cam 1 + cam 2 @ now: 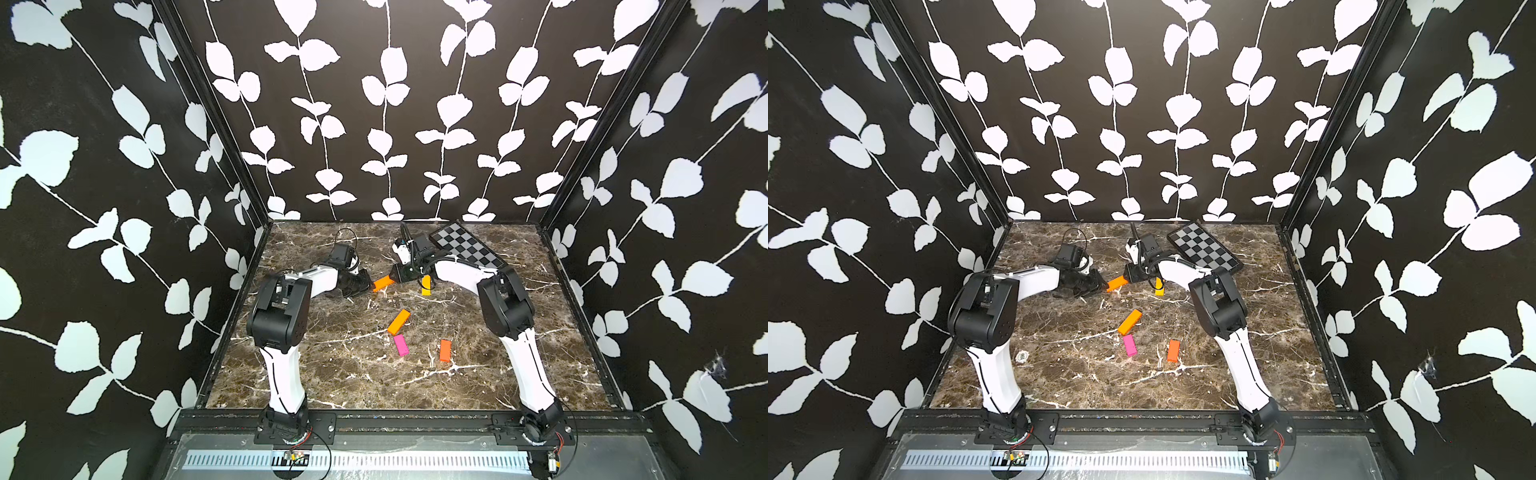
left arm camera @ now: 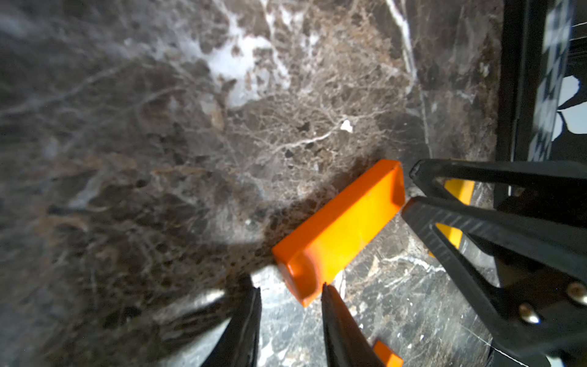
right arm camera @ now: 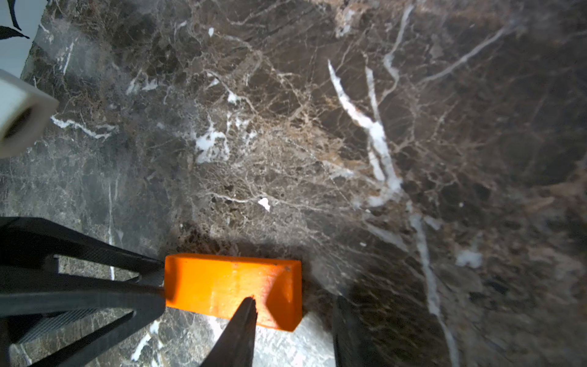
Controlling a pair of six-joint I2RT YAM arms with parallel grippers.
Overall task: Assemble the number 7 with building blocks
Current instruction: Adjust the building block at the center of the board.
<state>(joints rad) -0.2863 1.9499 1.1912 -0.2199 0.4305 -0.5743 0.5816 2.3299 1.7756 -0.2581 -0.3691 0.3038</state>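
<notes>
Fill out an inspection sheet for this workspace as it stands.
Surface: brown marbled tabletop.
Job's things: scattered, no 7 formed; orange block between the grippers, yellow block nearby, second orange block, pink block and red-orange block nearer the front.
Clutter: checkered board at the back.
Grippers: left gripper and right gripper at opposite ends of the orange block, jaws narrow, grip unclear.
Cables: black wrist cables, looped clear of the blocks.
Surroundings: black walls with white leaf print.
</notes>
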